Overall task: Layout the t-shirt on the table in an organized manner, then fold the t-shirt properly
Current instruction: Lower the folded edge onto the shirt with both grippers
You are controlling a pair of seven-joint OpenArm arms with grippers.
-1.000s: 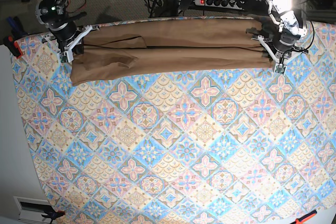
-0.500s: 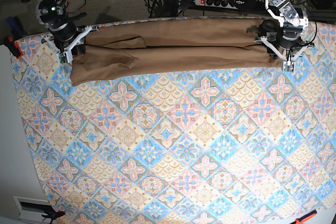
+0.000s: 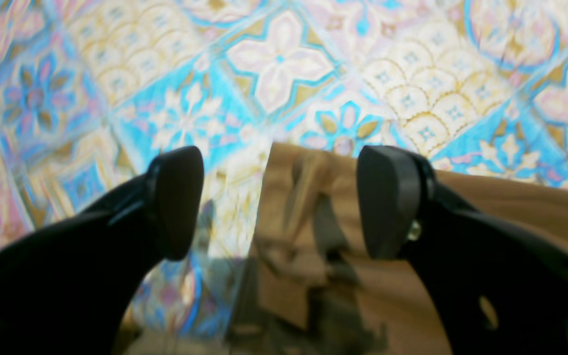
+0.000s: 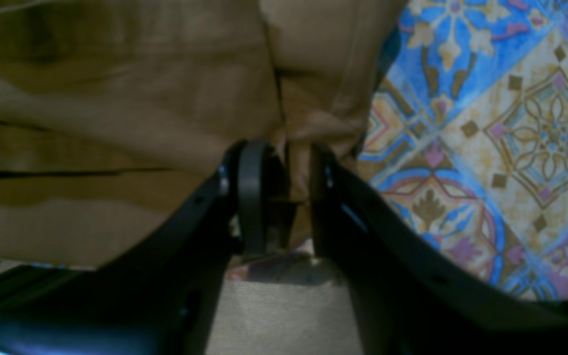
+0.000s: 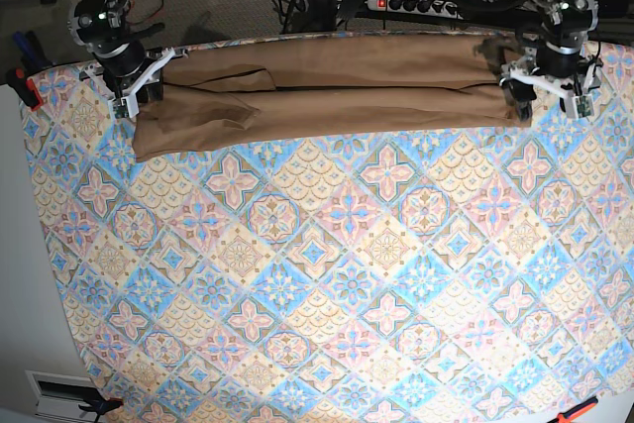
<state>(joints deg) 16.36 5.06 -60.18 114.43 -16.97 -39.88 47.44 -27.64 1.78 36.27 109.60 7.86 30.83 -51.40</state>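
T-shirt [image 5: 327,84]: tan-brown, folded into a long band along the table's [image 5: 327,284] far edge. Left gripper [image 3: 279,202]: jaws spread wide, holding nothing, straddling the shirt's end edge. Right gripper [image 4: 281,197]: at the opposite end, jaws narrowly parted with a fold of shirt fabric between them.

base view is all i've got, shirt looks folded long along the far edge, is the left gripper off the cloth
Observer: Yes. In its wrist view the left gripper stands wide open, the t-shirt edge lying loose between the fingers.
Operator: and the right one
Observer: The right gripper has its fingers close together with a bunch of shirt fabric between them.
Operator: is that at a corner of the shirt
Observer: It is at an end edge; bare table shows right beside it.
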